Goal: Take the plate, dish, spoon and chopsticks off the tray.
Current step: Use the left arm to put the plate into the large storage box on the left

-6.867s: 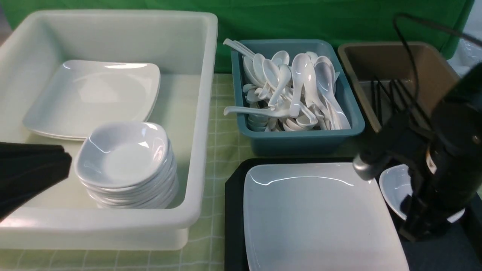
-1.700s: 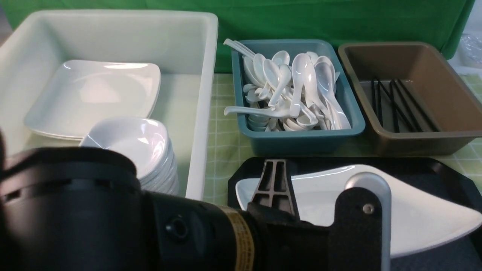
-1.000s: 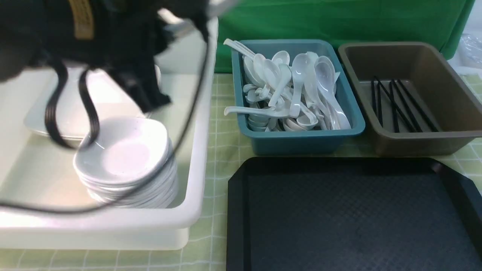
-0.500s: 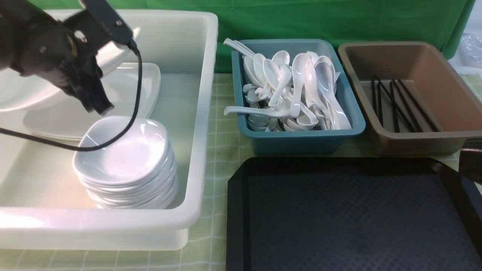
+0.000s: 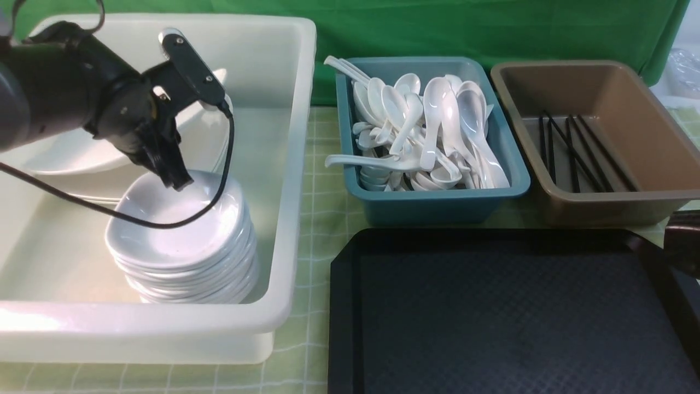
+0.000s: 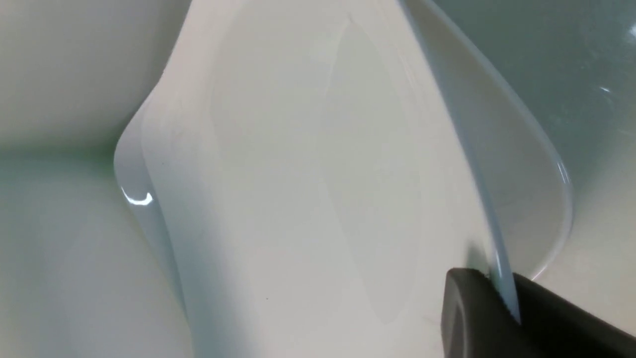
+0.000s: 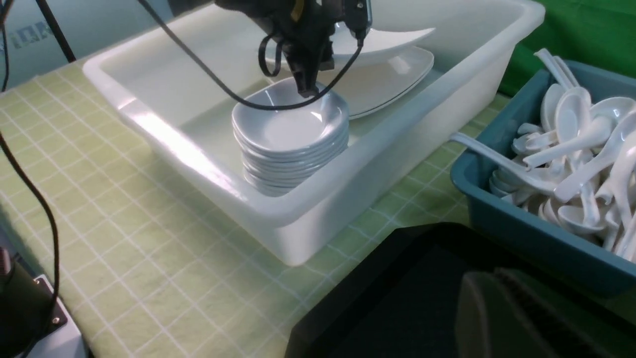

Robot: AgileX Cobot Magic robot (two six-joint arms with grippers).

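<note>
Inside tub (image 5: 298, 109), claw (image 6: 501, 298) tight on plate (image 6: 318, 174)

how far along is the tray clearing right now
Nearly done. Done: the tray shows nothing on it; chopsticks lie in the brown bin, spoons in the teal bin, dishes stacked in the white tub. In hand: the left tool grips the plate by its rim, tilted over the stacked plates in the tub. Left: set it down, let go.
</note>
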